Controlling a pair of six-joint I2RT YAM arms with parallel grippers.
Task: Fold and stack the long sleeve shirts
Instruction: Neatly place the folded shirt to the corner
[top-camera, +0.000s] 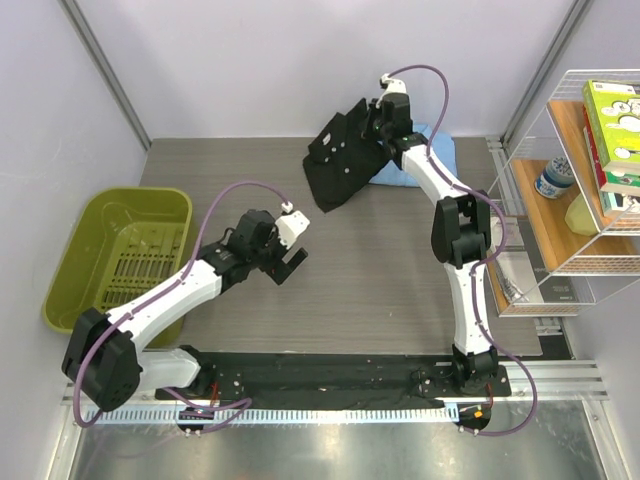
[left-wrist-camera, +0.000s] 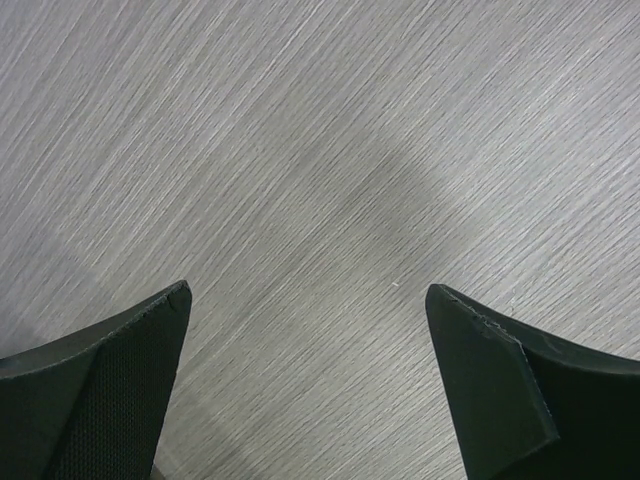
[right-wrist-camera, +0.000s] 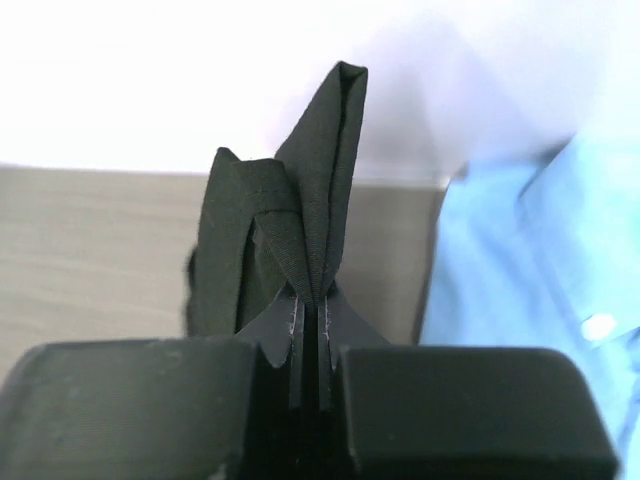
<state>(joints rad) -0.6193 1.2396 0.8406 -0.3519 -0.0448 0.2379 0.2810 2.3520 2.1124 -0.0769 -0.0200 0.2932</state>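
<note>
Over grey table (top-camera: 380, 270), right pincer (right-wrist-camera: 309, 302) clamps bunched black shirt (top-camera: 338, 165); left pincer (left-wrist-camera: 308, 290) gapes apart.

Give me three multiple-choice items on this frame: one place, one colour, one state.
1. Where is the green bin?
A) far right corner
B) left edge of the table
C) between the arm bases

2. Colour of the shirt in the right pincer?
A) white
B) red
C) black

3. State of the left pincer?
A) open, empty
B) shut on cloth
C) shut, empty

Answers:
1 B, it sits at the far left of the top view.
2 C, black cloth is pinched in its shut jaws.
3 A, its jaws stand wide apart over bare tabletop.
</note>
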